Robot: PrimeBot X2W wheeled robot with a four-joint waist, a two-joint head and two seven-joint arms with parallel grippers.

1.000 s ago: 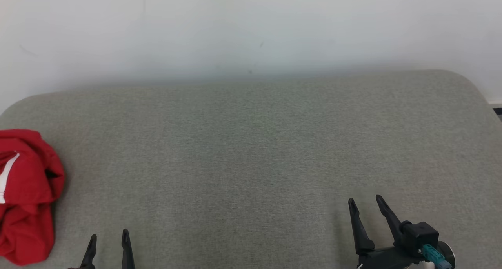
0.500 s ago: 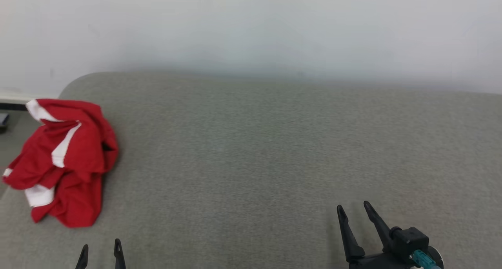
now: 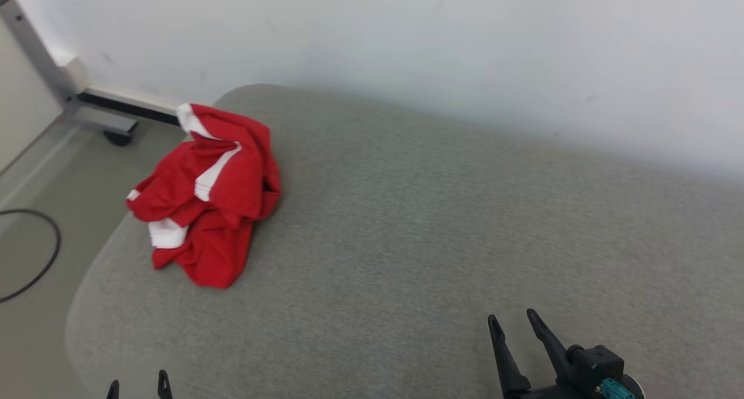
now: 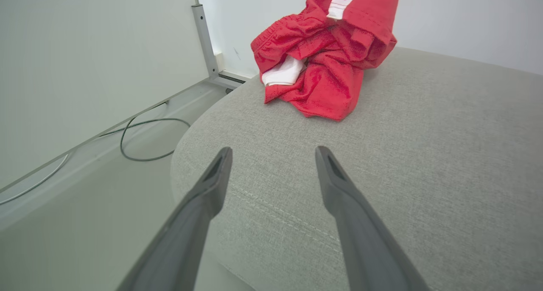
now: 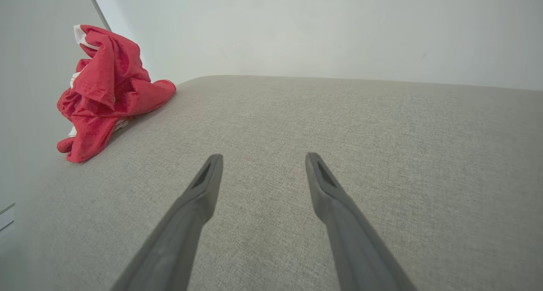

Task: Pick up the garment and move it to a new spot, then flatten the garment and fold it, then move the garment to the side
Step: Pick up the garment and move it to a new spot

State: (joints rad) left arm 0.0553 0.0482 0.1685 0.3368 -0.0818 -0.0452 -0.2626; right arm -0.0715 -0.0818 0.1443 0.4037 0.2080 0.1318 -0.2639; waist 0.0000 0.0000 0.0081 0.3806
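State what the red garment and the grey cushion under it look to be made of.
Red garment: thin, soft cloth, likely a sports knit; matte, it crumples into loose folds, with white stripes and a gathered band. Grey cushion: padded upholstery in coarse woven fabric, matte; flecked weave, stitched seam and rounded edges show in the left wrist view.

Slim black fingers (image 3: 507, 358), teal connector (image 3: 615, 390)
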